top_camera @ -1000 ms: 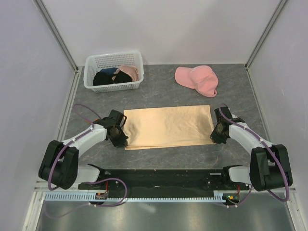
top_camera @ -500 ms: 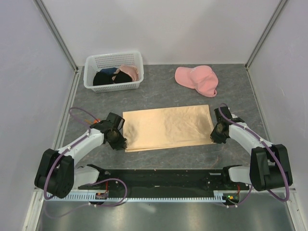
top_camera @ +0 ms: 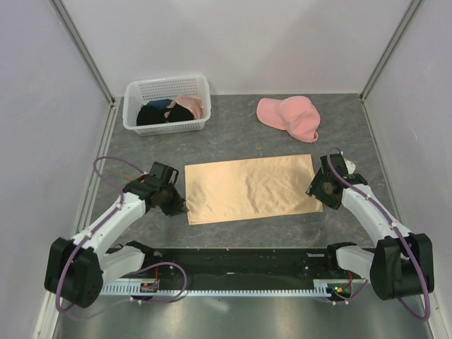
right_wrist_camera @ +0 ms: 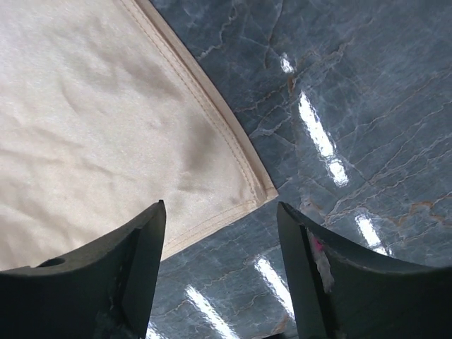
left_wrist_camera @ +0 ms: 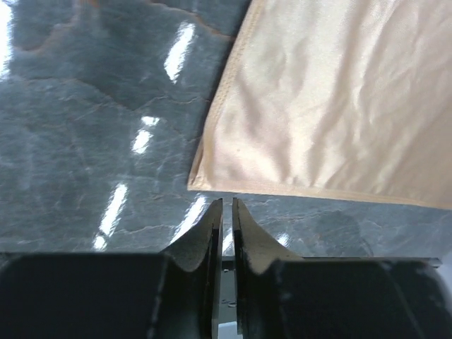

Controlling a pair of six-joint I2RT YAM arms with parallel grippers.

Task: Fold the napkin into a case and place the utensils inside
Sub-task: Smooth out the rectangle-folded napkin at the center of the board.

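The napkin (top_camera: pixel 251 187) lies flat as a wide rectangle in the middle of the grey table (top_camera: pixel 240 134), between the two arms. The right gripper (right_wrist_camera: pixel 220 206) gapes wide over the napkin's near right corner and grips nothing. The left gripper (left_wrist_camera: pixel 227 202), parted by only a slit and empty, sits just beside the near left corner.

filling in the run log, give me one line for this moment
napkin flat | left pincer barely open, empty | right pincer wide open, empty | utensils mostly hidden behind left arm
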